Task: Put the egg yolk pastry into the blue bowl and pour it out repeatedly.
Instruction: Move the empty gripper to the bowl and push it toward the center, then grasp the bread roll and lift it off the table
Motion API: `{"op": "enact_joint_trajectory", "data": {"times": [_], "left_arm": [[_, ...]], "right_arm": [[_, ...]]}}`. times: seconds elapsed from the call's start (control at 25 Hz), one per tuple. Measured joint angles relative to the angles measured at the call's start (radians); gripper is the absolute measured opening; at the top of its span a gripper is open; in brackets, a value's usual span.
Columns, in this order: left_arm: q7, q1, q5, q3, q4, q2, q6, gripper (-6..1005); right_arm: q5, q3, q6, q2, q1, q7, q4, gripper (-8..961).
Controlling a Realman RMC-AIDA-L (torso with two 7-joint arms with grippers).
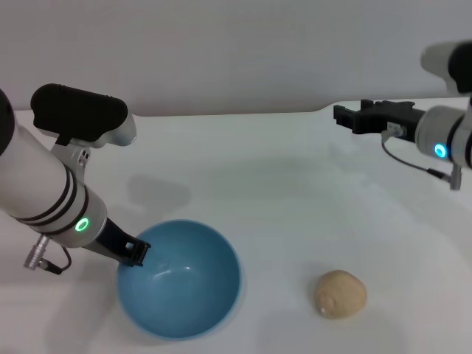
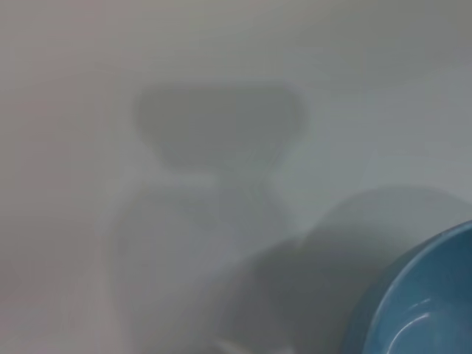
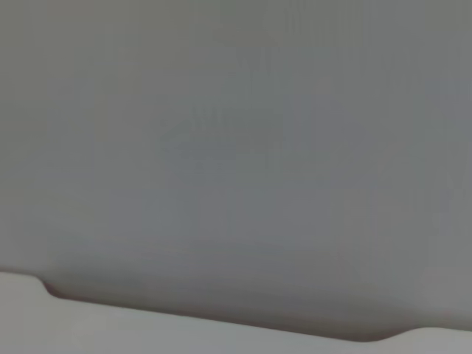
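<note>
1. The left gripper (image 1: pixel 135 253) is at the blue bowl's (image 1: pixel 179 279) near-left rim, its dark fingers pinching the rim, one tip inside the wall and the rest outside, so it is clamped on the bowl.
2. The left arm slants down from the left edge of the head view, with a green light ring showing on the wrist just above the gripper.
3. The blue bowl sits upright on the white table (image 1: pixel 280 184), mouth facing up, and its glossy inside holds nothing. In the left wrist view only an arc of its rim (image 2: pixel 424 295) shows, with the arm's shadow on the table beside it.
4. The egg yolk pastry (image 1: pixel 341 293) lies on the table to the right of the bowl, apart from it and touching nothing else. It is a rounded lump, slightly wider than tall in the head view, its long axis running roughly left to right; it shows no clear pointing end.
5. The right gripper (image 1: pixel 352 116) is held high at the far right, well apart from pastry and bowl, pointing toward the left. Whether its fingers are apart or together I cannot tell.
6. The right wrist view shows only a plain grey wall and a pale table edge (image 3: pixel 221 335).
</note>
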Motion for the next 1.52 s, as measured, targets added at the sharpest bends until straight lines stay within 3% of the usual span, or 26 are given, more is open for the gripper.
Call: {"op": "enact_joint_trajectory", "data": {"times": [0.08, 0.32, 0.36, 0.44, 0.6, 0.84, 1.12, 1.36, 1.52], "left_arm": [[0.001, 0.0, 0.0, 0.0, 0.0, 0.0, 0.0, -1], [0.002, 0.0, 0.0, 0.0, 0.0, 0.0, -0.002, -1], [0.002, 0.0, 0.0, 0.0, 0.0, 0.0, -0.004, -1], [0.003, -0.002, 0.0, 0.002, 0.0, 0.0, -0.006, -1], [0.003, -0.002, 0.0, 0.006, 0.0, 0.0, -0.01, -1], [0.003, -0.004, 0.0, 0.011, 0.0, 0.0, -0.015, 0], [0.004, -0.006, 0.0, 0.026, 0.0, -0.002, -0.025, 0], [0.005, -0.007, 0.0, 0.027, 0.0, -0.003, -0.025, 0], [0.005, -0.01, 0.0, 0.027, 0.0, -0.003, -0.025, -1]], "right_arm": [[-0.096, 0.167, 0.159, 0.041, -0.035, -0.036, 0.063, 494], [-0.169, 0.723, 0.643, 0.24, -0.11, -0.378, 0.228, 494], [-0.169, 0.798, 0.72, 0.263, -0.103, -0.415, 0.237, 494], [-0.169, 0.912, 0.87, 0.288, -0.079, -0.46, 0.244, 494], [-0.173, 0.957, 1.04, 0.282, -0.042, -0.471, 0.242, 495], [-0.18, 0.96, 1.276, 0.267, 0.003, -0.474, 0.246, 495], [-0.181, 0.944, 1.506, 0.264, 0.028, -0.483, 0.249, 495], [-0.188, 0.878, 1.584, 0.264, 0.029, -0.485, 0.248, 495], [-0.28, 0.826, 1.601, 0.274, 0.03, -0.469, 0.245, 494]]}}
